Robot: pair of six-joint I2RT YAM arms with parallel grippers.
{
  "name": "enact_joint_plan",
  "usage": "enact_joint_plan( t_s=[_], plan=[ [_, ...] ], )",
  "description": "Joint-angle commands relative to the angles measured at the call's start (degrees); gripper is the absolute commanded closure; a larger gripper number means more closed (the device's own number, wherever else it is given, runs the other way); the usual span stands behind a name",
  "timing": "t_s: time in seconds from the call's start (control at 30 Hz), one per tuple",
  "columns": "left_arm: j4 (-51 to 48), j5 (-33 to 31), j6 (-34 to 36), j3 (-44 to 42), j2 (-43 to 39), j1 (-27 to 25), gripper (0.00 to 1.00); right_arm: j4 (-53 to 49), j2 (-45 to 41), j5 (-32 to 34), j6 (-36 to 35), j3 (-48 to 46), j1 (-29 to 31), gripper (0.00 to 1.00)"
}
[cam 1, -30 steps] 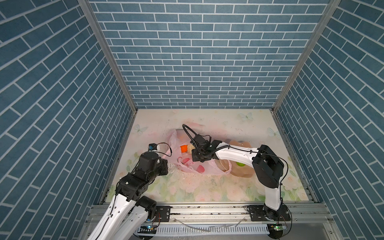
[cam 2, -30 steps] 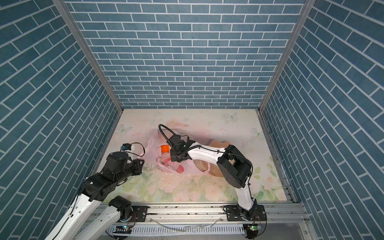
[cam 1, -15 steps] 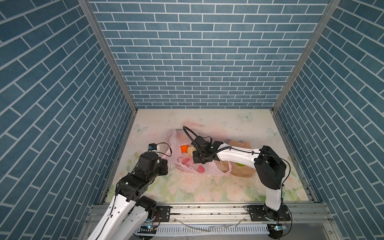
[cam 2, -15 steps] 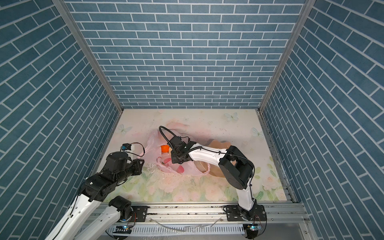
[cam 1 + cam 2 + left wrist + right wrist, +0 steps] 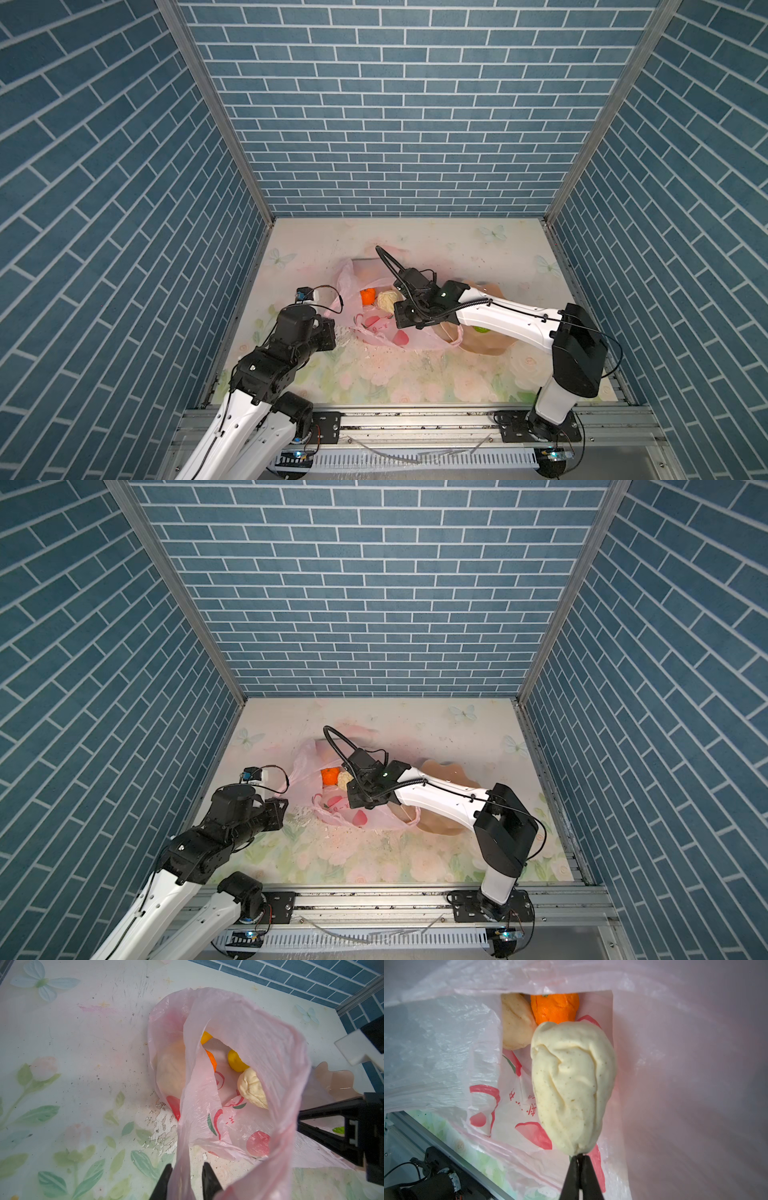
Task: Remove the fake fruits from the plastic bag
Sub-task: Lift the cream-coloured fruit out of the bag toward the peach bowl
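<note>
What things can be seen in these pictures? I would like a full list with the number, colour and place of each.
bag: 1, pale pink with red prints, middle of the table, mouth open.
orange: 1, orange, inside the bag.
held white lump: 1, cream, at the bag's mouth.
other white lump: 1, cream, inside the bag beside the orange.
yellow fruit: two yellow patches inside the bag; one fruit or two, cannot tell.
green ball: 1, green, in the bowl.
bowl: 1, peach, right of the bag, partly under the right arm.
table: 1, floral print.
walls: 3, blue brick.
left tool: 1, black, shut on a strip of the bag.
right tool: 1, black, shut on the held white lump.
</note>
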Motion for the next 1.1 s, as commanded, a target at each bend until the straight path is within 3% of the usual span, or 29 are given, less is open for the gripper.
enact_joint_plan(
  t_s=[0.0, 0.23, 0.63, 1.07],
  plan=[
    [-0.27, -0.64, -0.26, -0.51, -0.38, 0.08, 0.73, -3.22, -4.41, -2.26, -2.15, -1.04, 0.38, 1.00],
    [-0.28, -0.72, -0.26, -0.53, -0.30, 0.15, 0.73, -9.57, -9.64, -3.06, -4.75, 0.85, 0.71, 1.00],
    [-0.35, -0.72, -0.22, -0.42, -0.08, 0.08, 0.73, -14.93, -15.52, 1.37, -8.95, 3.87, -1.16, 1.00],
    [-0.40, -0.50, -0.16, -0.44, -0.12, 0.15, 0.73, -18.13, -23.51, 5.81, -11.45, -0.83, -13.18, 1.00]
  ],
)
